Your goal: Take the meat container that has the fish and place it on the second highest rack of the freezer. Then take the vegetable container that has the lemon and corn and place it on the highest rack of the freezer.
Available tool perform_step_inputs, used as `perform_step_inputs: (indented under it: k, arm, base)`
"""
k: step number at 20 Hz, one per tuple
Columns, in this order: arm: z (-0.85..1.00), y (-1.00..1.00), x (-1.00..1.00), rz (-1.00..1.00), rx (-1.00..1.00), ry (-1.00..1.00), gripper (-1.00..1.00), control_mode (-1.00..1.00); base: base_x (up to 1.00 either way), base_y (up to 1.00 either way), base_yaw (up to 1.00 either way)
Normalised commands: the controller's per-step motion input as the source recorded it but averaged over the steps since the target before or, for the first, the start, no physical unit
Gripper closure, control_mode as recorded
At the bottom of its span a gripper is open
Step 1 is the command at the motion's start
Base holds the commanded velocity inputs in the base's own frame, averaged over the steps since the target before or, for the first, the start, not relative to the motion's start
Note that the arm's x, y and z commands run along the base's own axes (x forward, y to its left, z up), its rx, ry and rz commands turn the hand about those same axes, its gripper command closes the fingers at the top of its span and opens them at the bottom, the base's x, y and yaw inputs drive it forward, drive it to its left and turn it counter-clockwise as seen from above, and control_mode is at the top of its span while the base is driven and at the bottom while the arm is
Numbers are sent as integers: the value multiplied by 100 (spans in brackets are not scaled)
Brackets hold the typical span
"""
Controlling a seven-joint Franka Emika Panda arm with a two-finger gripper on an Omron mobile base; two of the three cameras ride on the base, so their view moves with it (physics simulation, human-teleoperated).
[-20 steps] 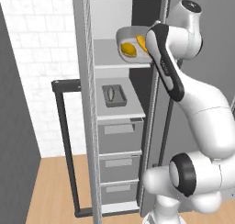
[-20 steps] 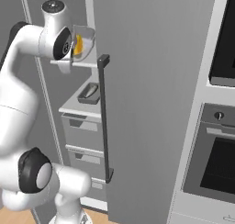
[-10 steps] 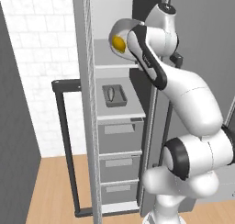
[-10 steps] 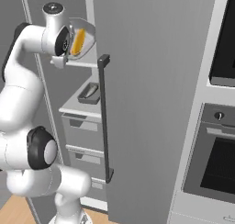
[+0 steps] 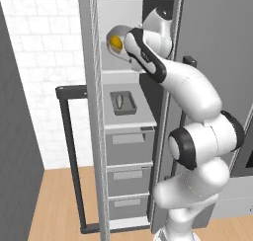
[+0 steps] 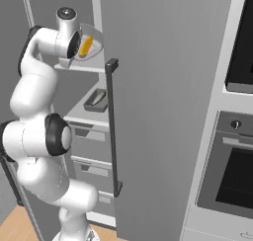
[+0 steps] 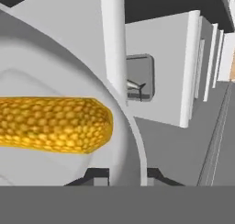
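Arm: white jointed Franka arm, raised high, elbow bent, forearm reaching into the tall narrow grey freezer cabinet (image 5: pixel 89 111) at upper-shelf height; wrist rolled, so the held item stands tilted on edge.

Gripper (image 7: pixel 120 175): two small dark finger tips set close together, pinching the rim of the pale grey round vegetable container (image 7: pixel 69 58); the rim passes between them in the hand view.

Contents: elongated yellow-orange corn cob (image 7: pixel 50 124), lying in the bowl just beyond the finger tips, its far end cut off at the frame edge. From the left base view a yellow patch (image 5: pixel 116 42) shows in the container; lemon or corn cannot be told.

Highest rack (image 6: pixel 81 67): flat white shelf just under the gripper; contact with the container cannot be told.

Second rack: white shelf (image 5: pixel 143 119) well below the gripper, bearing the grey rectangular meat tray (image 5: pixel 129 106) with the slim silvery fish (image 5: pixel 120 100).

Below: grey drawers (image 5: pixel 128 143).

Door: grey panel with dark vertical bar handle (image 6: pixel 112 126), hiding part of the interior from the right.
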Motion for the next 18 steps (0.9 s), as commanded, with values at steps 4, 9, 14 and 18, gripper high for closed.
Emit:
perform_step_inputs:
  k: [4, 9, 14, 18]
  arm:
    - [0, 10, 98, -8, -1, 0, 100, -100]
    - [0, 0, 97, -19, -21, 0, -100, -100]
    - [8, 0, 33, -10, -8, 0, -100, -100]
    - [2, -17, -79, 0, 10, -1, -100, -100]
  base:
    - [0, 0, 0]
    - [0, 0, 0]
    - [0, 0, 0]
    - [0, 0, 0]
